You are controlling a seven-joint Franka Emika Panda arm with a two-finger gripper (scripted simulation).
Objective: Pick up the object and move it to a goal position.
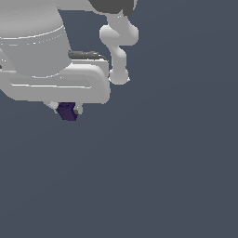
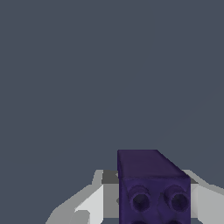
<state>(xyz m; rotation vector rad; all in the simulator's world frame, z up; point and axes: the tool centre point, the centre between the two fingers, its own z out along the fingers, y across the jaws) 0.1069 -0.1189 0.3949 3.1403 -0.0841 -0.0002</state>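
Purple block [image 1: 68,111] [image 2: 153,188] pinched between fingers of gripper [image 1: 66,109], under white arm.

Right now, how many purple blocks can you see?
1. The purple block sits between the fingers of the claw, under the white arm. No other shows; the arm may hide more.

In the exterior view, open grey space is lying below and to the exterior view's right of the arm [image 1: 51,69], with nothing standing in it. The purple block [image 1: 68,111] is sitting between the jaws beneath the gripper [image 1: 66,109], filling the gap there. In the wrist view, the block [image 2: 153,188] is blocking the near foreground, while plain grey is stretching beyond it
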